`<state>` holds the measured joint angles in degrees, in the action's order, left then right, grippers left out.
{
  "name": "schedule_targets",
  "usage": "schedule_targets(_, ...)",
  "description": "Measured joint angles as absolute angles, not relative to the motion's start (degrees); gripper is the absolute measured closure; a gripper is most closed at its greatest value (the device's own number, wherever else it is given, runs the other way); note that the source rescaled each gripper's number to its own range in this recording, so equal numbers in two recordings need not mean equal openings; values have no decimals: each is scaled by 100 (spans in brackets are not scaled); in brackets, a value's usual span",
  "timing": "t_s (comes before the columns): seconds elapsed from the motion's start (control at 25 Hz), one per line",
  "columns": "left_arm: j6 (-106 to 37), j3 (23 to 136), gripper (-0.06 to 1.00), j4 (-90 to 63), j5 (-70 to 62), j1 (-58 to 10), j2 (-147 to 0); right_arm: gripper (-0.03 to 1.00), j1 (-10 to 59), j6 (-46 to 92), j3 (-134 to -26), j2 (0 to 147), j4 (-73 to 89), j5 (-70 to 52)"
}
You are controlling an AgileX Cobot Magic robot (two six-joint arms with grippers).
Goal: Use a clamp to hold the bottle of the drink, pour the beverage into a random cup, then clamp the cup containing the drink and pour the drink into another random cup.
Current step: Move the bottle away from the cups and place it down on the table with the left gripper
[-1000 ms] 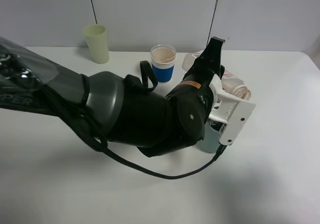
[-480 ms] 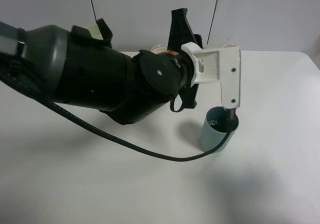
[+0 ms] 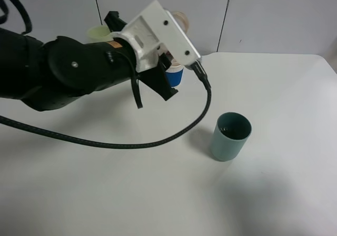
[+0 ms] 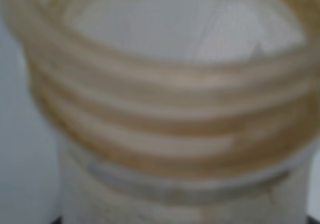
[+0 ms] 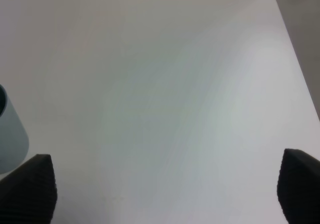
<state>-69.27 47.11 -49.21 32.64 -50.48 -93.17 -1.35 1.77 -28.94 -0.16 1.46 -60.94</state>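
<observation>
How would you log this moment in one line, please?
left gripper: shut on bottle, raised | right gripper: open, empty | teal cup: upright, untouched

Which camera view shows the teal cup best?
The exterior high view: the teal cup stands whole and upright on the table, its dark inside visible. The right wrist view catches only part of its wall; the left wrist view shows none of it, only a blurred bottle mouth.

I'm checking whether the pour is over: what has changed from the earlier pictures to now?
The left gripper, still holding the bottle, lifted away from the teal cup and swung back and to the left. It now hangs in front of the blue-banded cup and the green tumbler. All three cups stand where they were, and nothing was let go.
</observation>
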Motion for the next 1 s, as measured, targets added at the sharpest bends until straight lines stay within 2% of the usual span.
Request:
schedule_targets(0.4,-3216,3649,94,-2519,2528,-3914,-8404,33,-135,177,-2894,-16,146,-6094)
schedule_targets(0.68,0,2966,94,224,2123,-2740,-8077,33,-135,177,-2894,-16,146,-6094)
schedule_targets(0.88,814,2580,94,1435,2271,-1832,-8071,33,-135,177,-2894,-16,146,-6094)
schedule_targets(1.0,883,2265,94,1759,2893,-1363,-8064,33,-135,177,-2894,-16,146,-6094)
